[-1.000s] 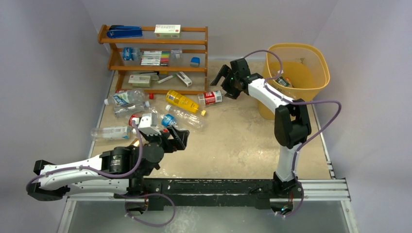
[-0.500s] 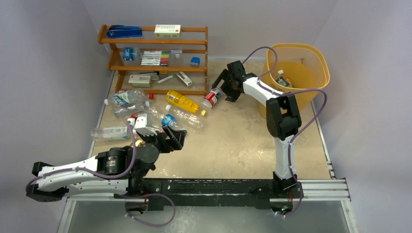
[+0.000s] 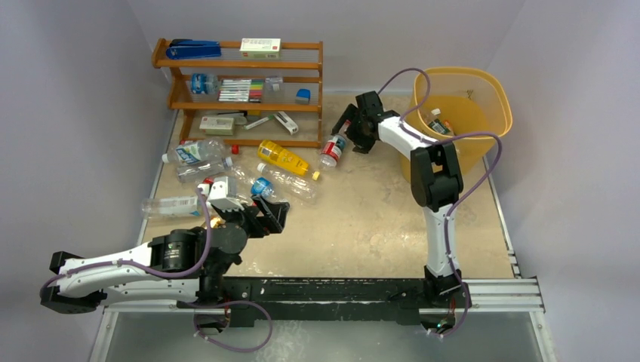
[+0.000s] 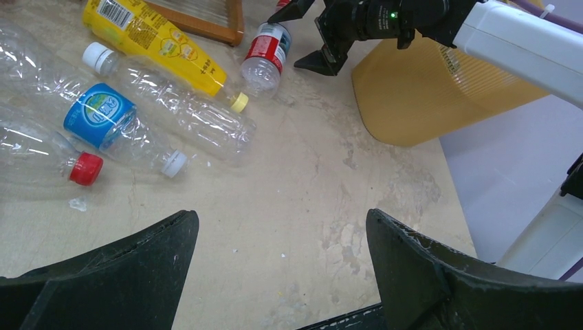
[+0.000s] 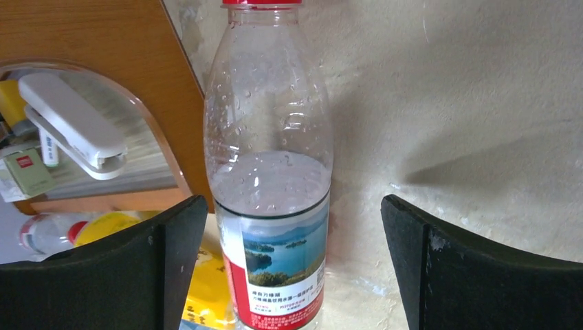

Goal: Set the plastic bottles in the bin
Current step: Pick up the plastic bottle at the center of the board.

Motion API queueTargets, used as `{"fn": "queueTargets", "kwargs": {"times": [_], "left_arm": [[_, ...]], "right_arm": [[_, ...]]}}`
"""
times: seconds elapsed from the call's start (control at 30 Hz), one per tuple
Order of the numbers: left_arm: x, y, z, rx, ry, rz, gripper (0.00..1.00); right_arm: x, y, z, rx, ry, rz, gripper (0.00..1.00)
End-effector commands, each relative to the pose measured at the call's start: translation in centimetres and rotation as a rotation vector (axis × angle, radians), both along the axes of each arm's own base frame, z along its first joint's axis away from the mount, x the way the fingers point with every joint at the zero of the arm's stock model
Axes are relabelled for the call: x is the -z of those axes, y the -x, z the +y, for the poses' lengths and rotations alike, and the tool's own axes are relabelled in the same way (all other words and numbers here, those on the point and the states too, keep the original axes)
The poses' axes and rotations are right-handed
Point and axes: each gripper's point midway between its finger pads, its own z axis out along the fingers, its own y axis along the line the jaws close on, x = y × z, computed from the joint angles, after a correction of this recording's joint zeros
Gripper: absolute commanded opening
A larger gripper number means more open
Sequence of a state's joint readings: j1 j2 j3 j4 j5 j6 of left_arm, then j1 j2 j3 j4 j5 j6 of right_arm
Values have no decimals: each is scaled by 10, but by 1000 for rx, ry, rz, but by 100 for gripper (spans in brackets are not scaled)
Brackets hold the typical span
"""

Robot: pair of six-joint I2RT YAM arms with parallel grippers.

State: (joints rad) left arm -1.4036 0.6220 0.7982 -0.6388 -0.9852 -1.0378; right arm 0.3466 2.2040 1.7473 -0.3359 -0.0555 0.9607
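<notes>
R gripper (image 5: 292,199) is spread wide, nothing in it. The red-label bottle (image 3: 330,149) lies on the table just off the wooden rack's (image 3: 241,83) right foot, btwn the fingers but nearer the left one, touching neither. I'd say drop lower, straddle the label band and squeeze gently, since thin plastic may squirt out. Then it goes to the bin (image 3: 460,105), well right of the rack.
</notes>
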Motion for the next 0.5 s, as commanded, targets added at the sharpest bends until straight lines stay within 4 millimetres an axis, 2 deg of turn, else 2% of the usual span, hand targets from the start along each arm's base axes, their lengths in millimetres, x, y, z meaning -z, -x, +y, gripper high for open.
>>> {"fn": "queueTargets", "kwargs": {"times": [0.0, 0.2, 0.27, 0.37, 0.47], "left_arm": [[-1, -2, 1, -22, 6, -9, 92], [0, -2, 1, -22, 1, -7, 92], [0, -2, 1, -23, 1, -7, 92], [-1, -2, 1, -24, 0, -6, 92], [0, -2, 1, -24, -3, -6, 92]], "right_arm": [[0, -10, 4, -78, 17, -48, 100], [15, -4, 14, -163, 0, -60, 90], [13, -2, 17, -189, -11, -81, 86], [4, 1, 16, -218, -4, -129, 79], [-18, 3, 11, -235, 21, -193, 70]]}}
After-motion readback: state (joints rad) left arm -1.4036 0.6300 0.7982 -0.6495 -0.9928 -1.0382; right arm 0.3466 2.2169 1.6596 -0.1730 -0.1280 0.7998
